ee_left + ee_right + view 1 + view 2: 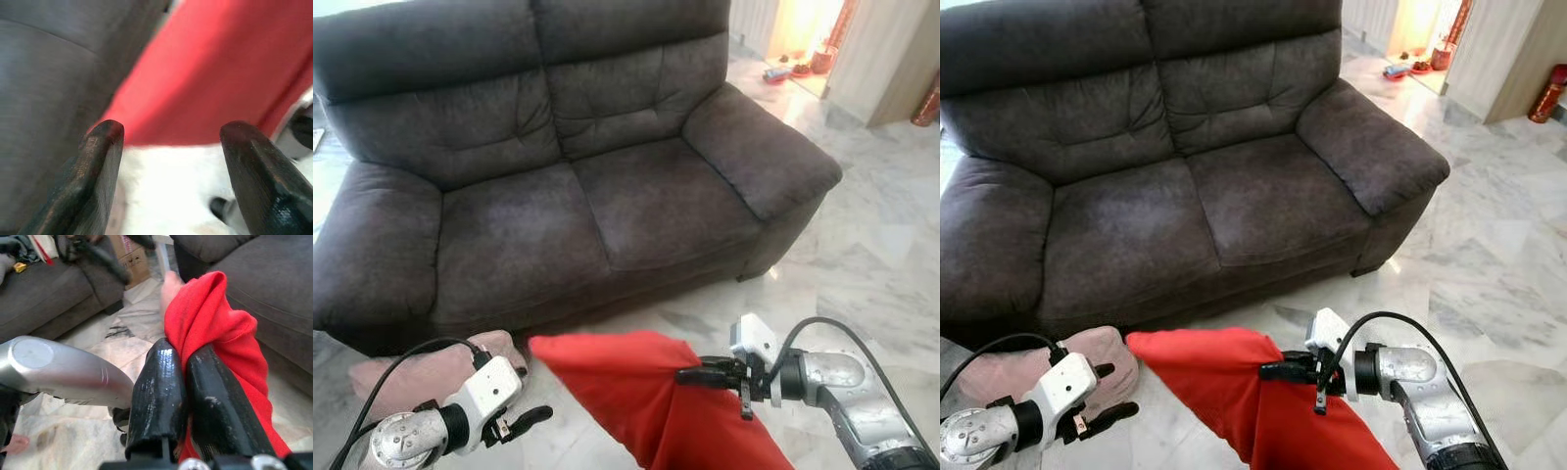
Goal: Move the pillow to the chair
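Nearest of all, the right gripper [1273,371] is reaching in from the near right with its two black fingers [195,396] clenched on a gathered fold of the red pillow [636,392], so the fabric is bunching at the pinch and the rest is draping down toward the floor. That grip at one edge is probably why the pillow is hanging limp rather than sitting flat. At the near left, the left gripper [524,419] is hovering with its fingers spread apart and nothing between them, just beside the pillow's left corner, likely waiting to support the slack side. Under it, a pink cushion [999,377] is lying on the marble floor [871,255], touching the front of the sofa base.

Farther off, the grey sofa [558,186] is spanning the middle of the scene, its two seat cushions bare. To the right of the sofa's arm, open floor is running toward a lit doorway [803,39] at the far right, giving room to turn. The sofa is likely the chair meant, so the pillow looks close to its goal.
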Motion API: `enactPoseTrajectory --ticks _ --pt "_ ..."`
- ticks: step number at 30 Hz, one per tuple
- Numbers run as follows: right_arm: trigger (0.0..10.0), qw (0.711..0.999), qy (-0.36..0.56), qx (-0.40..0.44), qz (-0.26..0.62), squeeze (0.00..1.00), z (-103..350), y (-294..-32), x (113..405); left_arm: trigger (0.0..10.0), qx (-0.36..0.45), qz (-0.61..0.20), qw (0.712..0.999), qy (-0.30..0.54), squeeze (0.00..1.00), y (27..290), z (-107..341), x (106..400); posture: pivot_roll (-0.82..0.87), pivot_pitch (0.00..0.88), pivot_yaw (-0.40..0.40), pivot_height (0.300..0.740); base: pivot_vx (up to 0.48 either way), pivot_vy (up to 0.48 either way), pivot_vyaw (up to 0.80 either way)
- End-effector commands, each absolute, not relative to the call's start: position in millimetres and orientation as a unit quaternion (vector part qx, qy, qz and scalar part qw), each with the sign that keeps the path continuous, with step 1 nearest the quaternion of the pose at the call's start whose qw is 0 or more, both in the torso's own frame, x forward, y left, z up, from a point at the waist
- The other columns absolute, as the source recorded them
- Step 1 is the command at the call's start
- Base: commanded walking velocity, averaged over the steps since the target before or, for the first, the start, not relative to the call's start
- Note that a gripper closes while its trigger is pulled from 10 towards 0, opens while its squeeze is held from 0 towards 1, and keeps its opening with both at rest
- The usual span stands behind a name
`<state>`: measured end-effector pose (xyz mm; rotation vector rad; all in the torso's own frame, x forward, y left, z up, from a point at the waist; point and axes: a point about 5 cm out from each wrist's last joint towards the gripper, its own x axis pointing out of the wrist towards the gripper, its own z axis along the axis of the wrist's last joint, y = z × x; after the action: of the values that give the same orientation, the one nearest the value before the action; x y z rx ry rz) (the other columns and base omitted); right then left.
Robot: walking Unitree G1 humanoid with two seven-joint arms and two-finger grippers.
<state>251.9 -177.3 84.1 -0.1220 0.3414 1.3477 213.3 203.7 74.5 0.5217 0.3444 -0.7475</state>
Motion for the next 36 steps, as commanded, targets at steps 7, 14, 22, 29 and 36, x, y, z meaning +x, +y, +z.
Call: enactPoseTrajectory --ticks 7,14,22,29,36 --pt "10.0 0.714 0.104 -0.069 0.689 0.0 108 -169 242 10.0 0.29 -0.359 0.874 0.156 0.0 209 72 214 0.03 0.053 0.037 0.74 0.0 0.0 0.0" --pt "10.0 0.688 0.109 -0.076 0.714 0.0 109 -170 234 10.0 0.302 -0.401 0.851 0.154 0.0 210 70 210 0.03 0.045 0.038 0.74 0.0 0.0 0.0" --pt "10.0 0.66 0.11 -0.08 0.739 0.0 110 -170 228 10.0 0.343 -0.453 0.81 0.146 0.0 216 65 195 0.04 0.051 0.037 0.74 0.0 0.0 0.0" --pt "10.0 0.647 0.114 -0.081 0.75 0.0 111 -173 225 10.0 0.333 -0.479 0.8 0.137 0.0 218 65 188 0.04 0.064 0.031 0.74 0.0 0.0 0.0" --pt "10.0 0.631 0.12 -0.082 0.762 0.0 111 -174 221 10.0 0.362 -0.514 0.766 0.138 0.0 224 58 180 0.04 0.069 0.028 0.74 0.0 0.0 0.0"
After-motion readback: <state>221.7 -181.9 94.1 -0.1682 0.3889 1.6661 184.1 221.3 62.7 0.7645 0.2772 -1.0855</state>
